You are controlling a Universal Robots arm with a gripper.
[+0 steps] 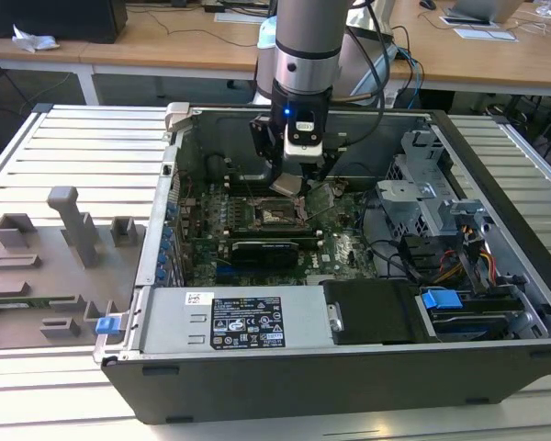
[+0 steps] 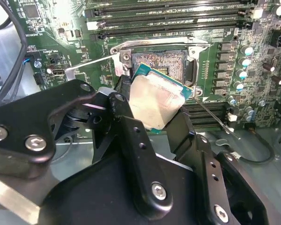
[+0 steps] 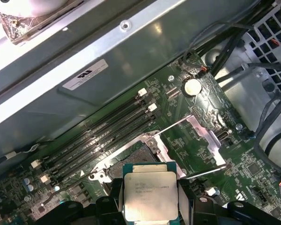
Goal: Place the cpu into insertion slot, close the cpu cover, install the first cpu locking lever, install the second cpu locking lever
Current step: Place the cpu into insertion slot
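The gripper (image 2: 152, 110) holds the cpu (image 2: 157, 101) over the slot (image 2: 161, 61)
Jaws clench the cpu's edges, askew just above the slot, with the cover (image 3: 206, 136) raised; lowered askew, it could miss its seat and damage the slot.

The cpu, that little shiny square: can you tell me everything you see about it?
The cpu is a small flat square chip with a dull silvery metal top and a thin green edge. The claw pinches it by two opposite sides. It hangs tilted above the open insertion slot on the green board, not yet sitting in it.
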